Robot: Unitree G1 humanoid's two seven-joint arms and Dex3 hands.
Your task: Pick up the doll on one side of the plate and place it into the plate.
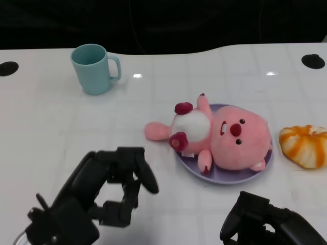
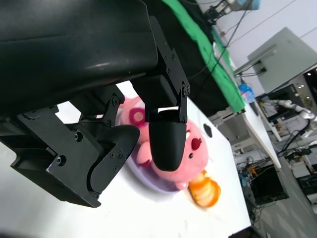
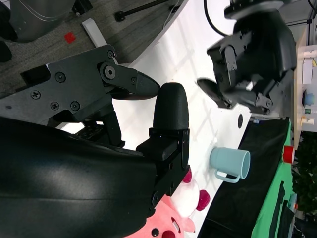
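A pink plush doll (image 1: pixel 225 135) with a white belly lies on its back on the purple plate (image 1: pixel 225 178). One pink limb sticks out over the plate's left rim. My left hand (image 1: pixel 102 199) hovers at the near left, apart from the doll, fingers nearly closed and holding nothing. My right hand (image 1: pixel 265 224) sits at the near right edge, just in front of the plate, also holding nothing. In the left wrist view the doll (image 2: pixel 195 146) and plate (image 2: pixel 148 181) show past my fingers (image 2: pixel 166 139). The right wrist view shows the doll (image 3: pixel 188 198) and my left hand (image 3: pixel 252 64).
A teal mug (image 1: pixel 94 69) stands at the far left, also seen as the mug (image 3: pixel 230 163) from the right wrist. An orange-and-white bun-like toy (image 1: pixel 305 145) lies right of the plate. Round black holes (image 1: pixel 312 61) mark the table's far corners.
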